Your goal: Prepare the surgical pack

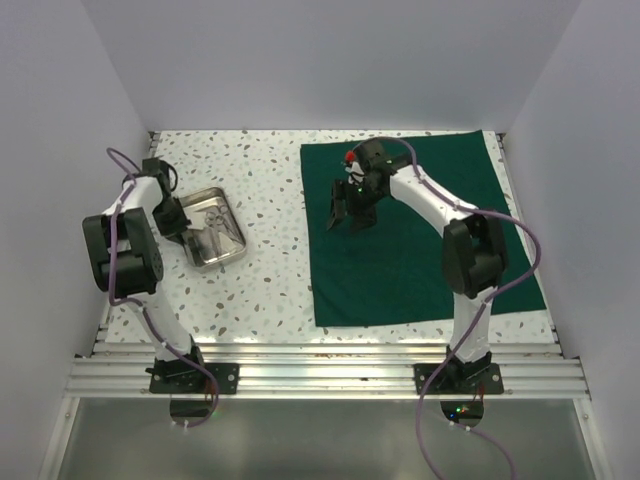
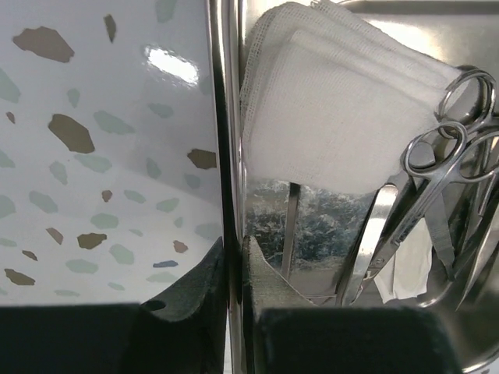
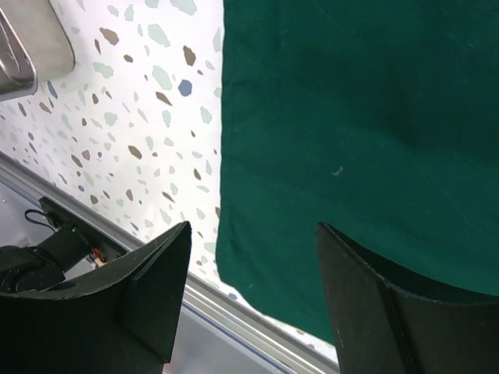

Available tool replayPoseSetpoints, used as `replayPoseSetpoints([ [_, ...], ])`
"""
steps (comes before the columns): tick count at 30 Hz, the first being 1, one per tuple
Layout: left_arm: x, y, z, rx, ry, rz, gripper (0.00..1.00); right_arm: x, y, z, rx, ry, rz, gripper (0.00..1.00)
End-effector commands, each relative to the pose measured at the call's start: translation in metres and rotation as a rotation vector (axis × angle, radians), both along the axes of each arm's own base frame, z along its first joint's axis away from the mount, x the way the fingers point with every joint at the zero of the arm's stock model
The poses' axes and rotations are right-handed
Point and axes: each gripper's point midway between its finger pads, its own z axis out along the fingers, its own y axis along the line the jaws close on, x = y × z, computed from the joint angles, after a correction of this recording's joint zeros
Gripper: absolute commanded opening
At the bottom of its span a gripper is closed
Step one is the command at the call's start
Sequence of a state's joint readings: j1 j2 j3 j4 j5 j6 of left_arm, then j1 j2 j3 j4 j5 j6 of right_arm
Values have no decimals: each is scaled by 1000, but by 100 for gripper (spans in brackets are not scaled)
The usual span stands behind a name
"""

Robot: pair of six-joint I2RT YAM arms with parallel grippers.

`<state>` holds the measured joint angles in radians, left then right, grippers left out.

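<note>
The dark green drape lies flat on the right half of the table and fills the middle and right of the right wrist view. The steel tray sits at the left, holding white gauze and steel scissor-like instruments. My left gripper is shut on the tray's left rim, one finger outside and one inside. My right gripper is open and empty, hovering above the drape's left part.
The speckled white tabletop lies between tray and drape. An aluminium rail runs along the near edge. White walls enclose the table at the back and sides.
</note>
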<state>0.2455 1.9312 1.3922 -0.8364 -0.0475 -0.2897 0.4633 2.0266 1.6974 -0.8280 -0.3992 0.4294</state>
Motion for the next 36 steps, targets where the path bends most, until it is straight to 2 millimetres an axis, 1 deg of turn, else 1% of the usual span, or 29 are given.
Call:
replayPoseSetpoints([
  [1,10,-30,37,-30,-74,-9,0,-10,-21,37,-23,-56,-25,68],
  [2,12,-39,45,-37,-87,-21,0,-15,-27,35,-38,-55,-22,69],
  [3,19,-47,56,-34,-114,-35,0,-17,-32,46,-37,-82,-27,69],
  [4,22,-71,63,-42,-118,-72,0,-21,-39,44,-58,-83,-34,69],
  [5,25,-84,68,-46,-127,-93,0,-26,-45,45,-73,-75,-40,69],
  [6,33,-111,79,-55,-156,-145,0,-28,-52,45,-82,-69,-54,69],
  [7,35,-125,83,-72,-160,-137,0,-32,-58,52,-84,-77,-66,69],
  [8,33,-137,85,-83,-154,-148,0,-41,-64,48,-100,-46,-79,69],
  [9,36,-162,93,-93,-173,-190,0,-43,-74,46,-122,-38,-104,69],
  [10,37,-176,96,-105,-182,-195,0,-47,-80,56,-120,-56,-123,69],
  [11,38,-189,95,-109,-182,-214,0,-52,-86,51,-126,-40,-150,69],
  [12,38,-211,99,-114,-194,-256,0,-53,-92,53,-111,-40,-178,69],
  [14,36,-234,92,-158,-166,-266,0,-59,-101,57,-91,-45,-206,69],
  [15,34,-253,93,-184,-170,-295,0,-58,-106,58,-86,-46,-223,69],
  [17,38,-277,94,-227,-202,-316,0,-65,-112,61,-82,-58,-228,69],
  [18,34,-294,94,-245,-210,-350,0,-65,-117,61,-89,-66,-236,69],
  [21,31,-329,90,-310,-206,-397,0,-75,-129,63,-96,-71,-262,69],
  [22,30,-340,88,-338,-202,-408,0,-78,-134,59,-110,-68,-275,69],
  [23,33,-350,80,-348,-194,-423,0,-79,-138,60,-117,-74,-285,69],
  [25,35,-376,83,-390,-204,-471,0,-82,-148,60,-126,-84,-305,69],
  [26,37,-384,71,-393,-185,-482,0,-83,-153,59,-144,-86,-310,69],
  [27,41,-399,77,-412,-206,-508,0,-83,-159,59,-153,-87,-322,69],
  [28,41,-407,76,-432,-203,-524,0,-84,-162,57,-163,-81,-328,69],
  [29,43,-413,64,-432,-183,-532,0,-86,-166,56,-177,-80,-328,69],
  [30,46,-424,69,-446,-201,-549,0,-86,-171,55,-185,-77,-343,69],
  [31,47,-429,67,-457,-198,-558,0,-86,-174,54,-191,-78,-346,69],
  [32,49,-433,59,-465,-190,-563,0,-86,-178,52,-197,-72,-358,69],
  [34,49,-442,57,-502,-183,-579,0,-85,-184,49,-215,-69,-371,69],
  [36,50,-449,49,-525,-174,-592,0,-82,-188,46,-225,-63,-384,69],
])
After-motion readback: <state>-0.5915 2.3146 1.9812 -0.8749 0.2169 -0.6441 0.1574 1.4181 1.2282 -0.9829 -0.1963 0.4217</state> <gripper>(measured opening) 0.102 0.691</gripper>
